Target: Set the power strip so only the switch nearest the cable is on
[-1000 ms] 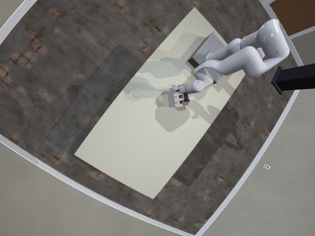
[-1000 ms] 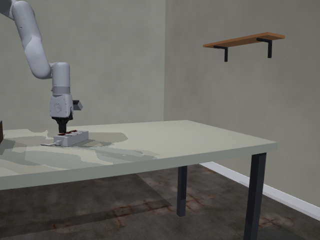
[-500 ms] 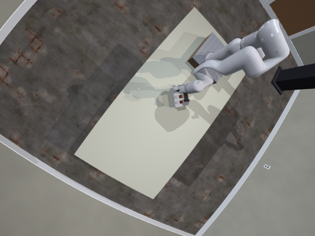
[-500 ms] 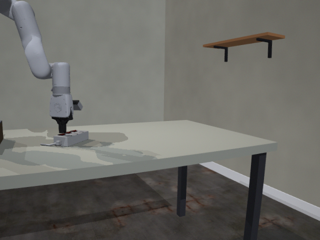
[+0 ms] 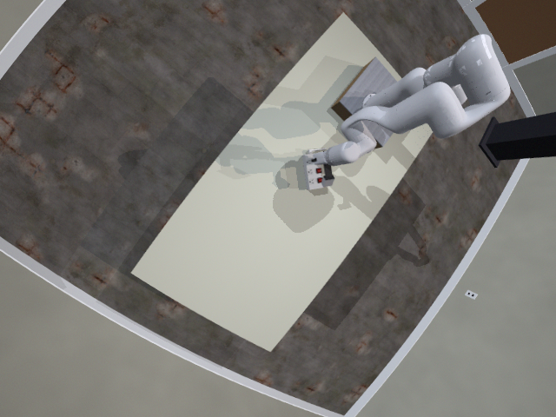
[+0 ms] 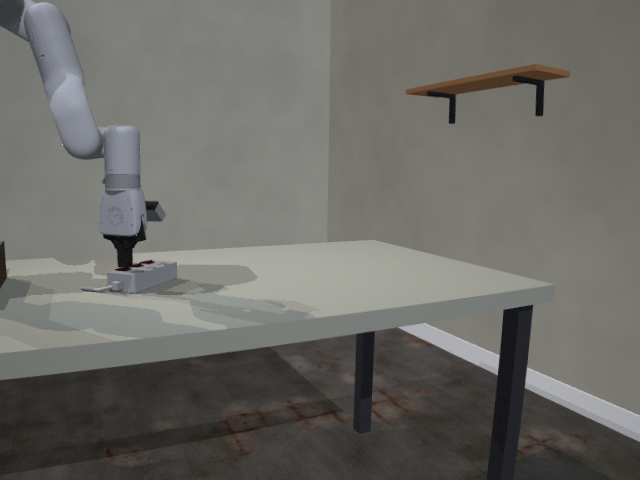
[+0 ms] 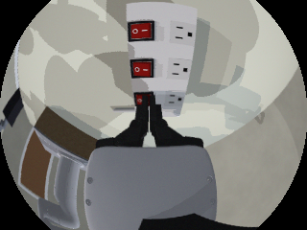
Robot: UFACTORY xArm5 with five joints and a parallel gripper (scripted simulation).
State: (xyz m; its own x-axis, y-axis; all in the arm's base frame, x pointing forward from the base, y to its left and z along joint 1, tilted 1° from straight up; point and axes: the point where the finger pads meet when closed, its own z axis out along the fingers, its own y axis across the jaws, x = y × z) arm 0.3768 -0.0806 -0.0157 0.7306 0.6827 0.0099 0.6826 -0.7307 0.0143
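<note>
We see power strip at frame left: white moulded plastic, smooth, faint sheen; rocker switches red glossy plastic. Gripper fingers black, matt, pressed together with nothing between; housing above pale grey, satin. Arm in upper right of top view: white shell, glossy, bright highlights. Table: cream top, smooth matt; legs dark matt metal look. Shelf, upper right: warm wood board, black matt brackets. Floor: rough grey concrete look, rust-stained. Walls: matt plaster look.
</note>
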